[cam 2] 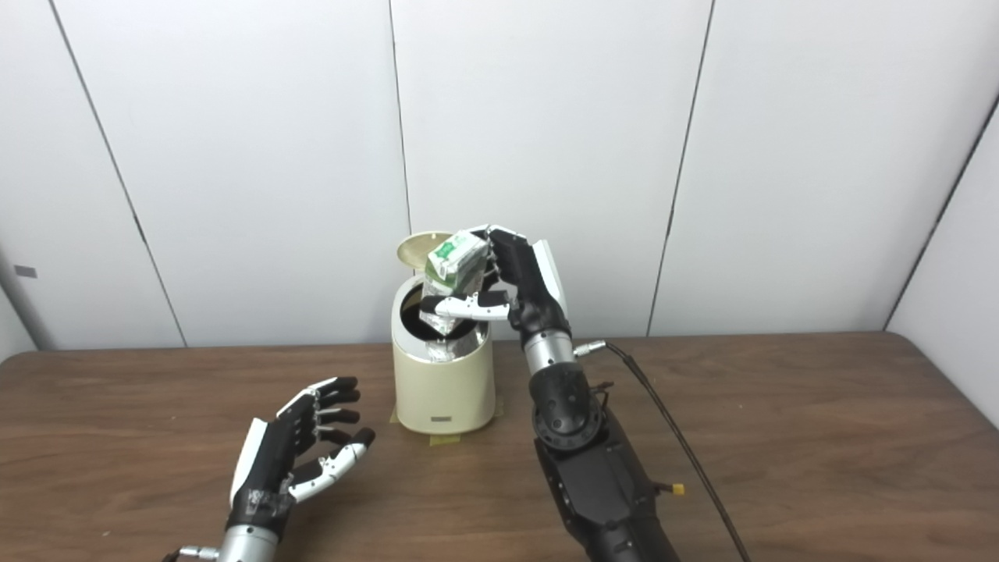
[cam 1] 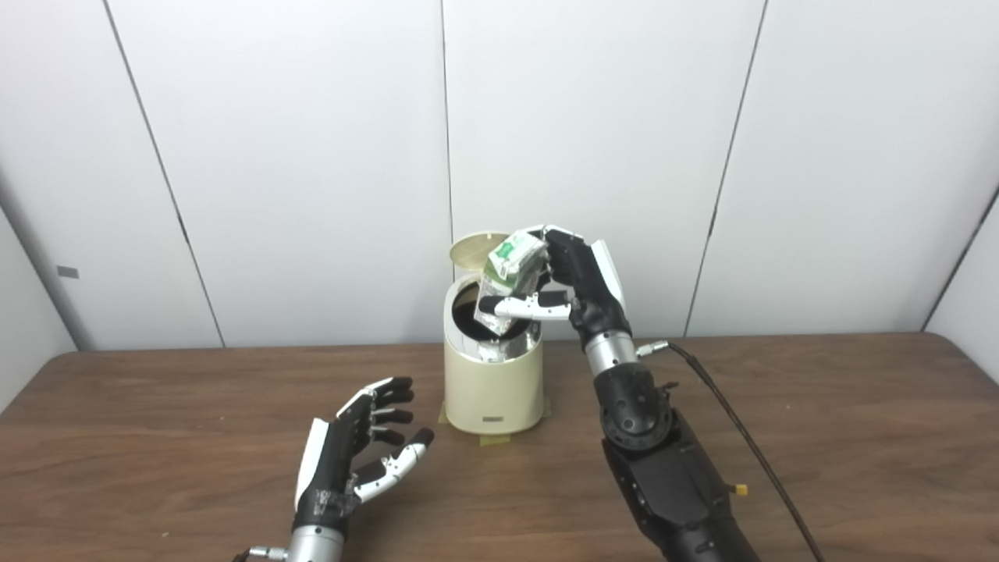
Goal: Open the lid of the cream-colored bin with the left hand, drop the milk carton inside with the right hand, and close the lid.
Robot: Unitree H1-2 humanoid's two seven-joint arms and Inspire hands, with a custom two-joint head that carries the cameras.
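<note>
You've got the right hand (cam 1: 581, 285) gripping the carton (cam 1: 511, 273) over the open bin (cam 1: 493, 382), left hand (cam 1: 355, 457) empty, fingers spread

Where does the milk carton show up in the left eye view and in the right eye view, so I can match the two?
Left eye view: the milk carton sits just right of centre, held by the right hand over the open bin.
Right eye view: the milk carton sits left of centre, in the same grip over the bin.
Shared landmark: the raised lid just behind the carton.
</note>
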